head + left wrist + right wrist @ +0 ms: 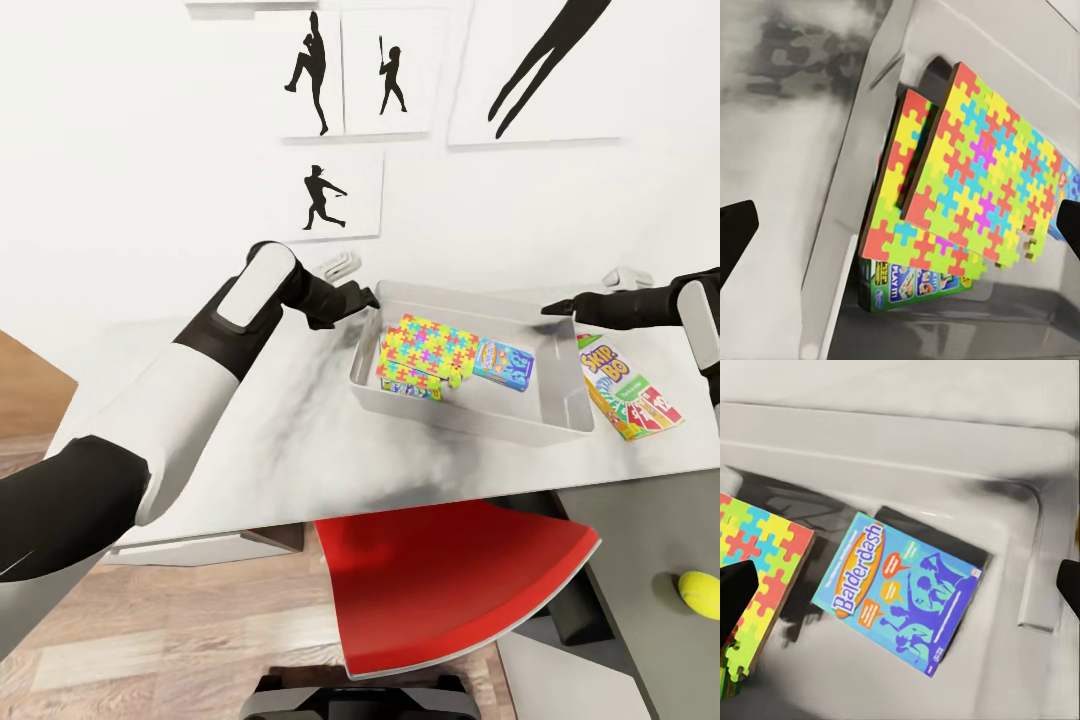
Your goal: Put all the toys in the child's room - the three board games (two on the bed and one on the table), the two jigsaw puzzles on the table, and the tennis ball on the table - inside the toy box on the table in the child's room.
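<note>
The grey toy box (470, 425) stands on the light table (250, 430). Inside it, two jigsaw puzzles (432, 350) lie tilted, one (982, 172) overlapping the other (896, 187). They rest on a green-edged board game (907, 285). A blue board game (904, 592) lies flat beside them on the box floor. A yellow-orange board game (628, 388) lies on the table right of the box. The tennis ball (698, 590) sits on the dark wing. My left gripper (365, 297) hangs open at the box's far left corner. My right gripper (558, 309) is open and empty over the right rim.
A red chair (450, 580) is tucked under the table's front edge. Black baseball silhouette pictures (325, 190) hang on the white wall behind. Wood floor (200, 640) shows at the lower left.
</note>
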Tool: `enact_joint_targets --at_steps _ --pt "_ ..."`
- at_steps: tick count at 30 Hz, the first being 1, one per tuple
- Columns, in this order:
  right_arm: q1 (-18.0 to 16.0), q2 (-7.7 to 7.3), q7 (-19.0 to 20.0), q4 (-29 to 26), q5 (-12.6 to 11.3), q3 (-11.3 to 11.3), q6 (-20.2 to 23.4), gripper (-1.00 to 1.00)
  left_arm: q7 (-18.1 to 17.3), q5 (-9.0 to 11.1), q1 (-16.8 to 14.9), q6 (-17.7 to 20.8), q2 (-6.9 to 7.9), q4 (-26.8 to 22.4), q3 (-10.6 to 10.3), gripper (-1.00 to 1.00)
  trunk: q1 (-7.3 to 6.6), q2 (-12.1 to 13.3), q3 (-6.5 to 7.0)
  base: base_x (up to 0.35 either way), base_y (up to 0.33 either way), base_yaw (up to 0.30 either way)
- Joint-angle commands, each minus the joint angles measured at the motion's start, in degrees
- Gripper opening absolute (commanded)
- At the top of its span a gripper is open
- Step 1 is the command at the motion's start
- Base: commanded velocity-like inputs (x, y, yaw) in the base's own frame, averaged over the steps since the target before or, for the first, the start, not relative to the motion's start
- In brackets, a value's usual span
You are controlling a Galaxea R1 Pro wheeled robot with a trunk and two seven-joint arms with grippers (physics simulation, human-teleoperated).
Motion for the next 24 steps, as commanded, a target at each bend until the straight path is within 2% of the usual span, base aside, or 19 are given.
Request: enact_joint_targets --at_steps 1,17,24 --pt "-0.06 -0.06 0.15 -0.01 0.01 0.15 0.17 1.0 0.59 0.6 -0.06 -0.04 0.01 -0.03 -0.1 1.0 0.03 -0.1 -0.09 0.0 0.0 0.0" --pt "0.01 -0.58 0.14 -0.09 1.01 0.18 0.17 1.0 -2.41 0.36 -0.08 -0.15 0.03 0.68 -0.55 1.0 0.03 -0.1 -0.09 0.0 0.0 0.0" --pt "1.09 -0.96 0.15 -0.19 1.03 0.19 0.17 1.0 -3.12 0.31 -0.01 -0.15 0.07 0.84 -0.62 1.0 0.03 -0.1 -0.09 0.0 0.0 0.0"
